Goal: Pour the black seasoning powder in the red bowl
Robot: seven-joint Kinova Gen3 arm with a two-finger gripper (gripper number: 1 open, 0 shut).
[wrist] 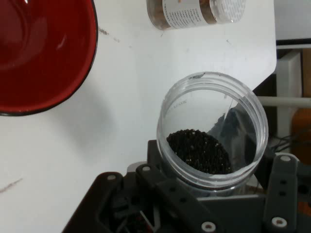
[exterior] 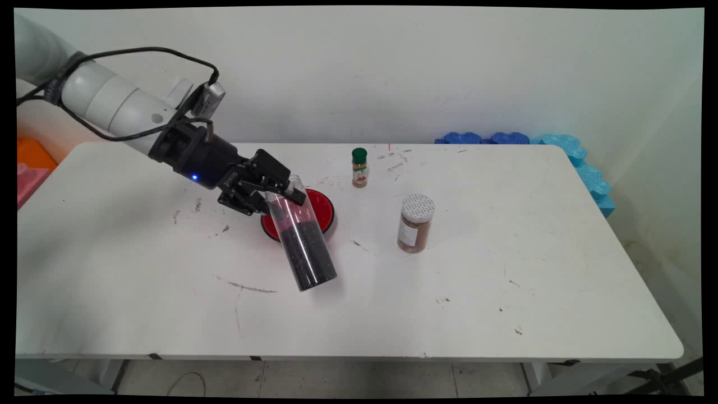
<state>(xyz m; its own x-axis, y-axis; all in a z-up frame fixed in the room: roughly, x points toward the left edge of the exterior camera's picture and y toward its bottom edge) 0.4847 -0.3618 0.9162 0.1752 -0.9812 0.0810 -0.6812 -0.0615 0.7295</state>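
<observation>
From the main view's upper left comes the white arm (exterior: 106, 104), sloping down toward the table's middle, black cables looped over it. Ends in the black gripper (exterior: 280, 193), clamped on the upper part of a clear jar (exterior: 301, 241) just below its open rim. Holds that jar tilted, mouth up toward the arm, base lower and nearer the camera, dark grains (exterior: 307, 258) filling its lower half. Cannot be told from here whether the base touches the white table (exterior: 505, 292) or hangs just above it. Behind the jar, partly hidden by it and by the fingers, sits a red bowl (exterior: 322, 207) with a black rim. Farther back stands a small spice bottle (exterior: 359, 167) with a green cap, upright, well apart from the gripper. To the right of the bowl stands a brown spice jar (exterior: 415, 223) with a white perforated lid, upright, its label too small to read. Along the far right edge lie blue foam pieces (exterior: 572, 154), and at the far left something orange (exterior: 33, 154), cut off.

Seen in the hand view, looks straight down into the clear jar's (wrist: 212, 131) open mouth, the dark grains (wrist: 199, 150) heaped at the bottom. Shows black linkage around the jar's near side, fingers closed against its wall, contact itself hidden beneath the rim. Upper left, the red bowl (wrist: 43, 53), cut off by the edge, inside bare. At the top, the brown spice jar (wrist: 194, 12), its side cut off by the edge.
</observation>
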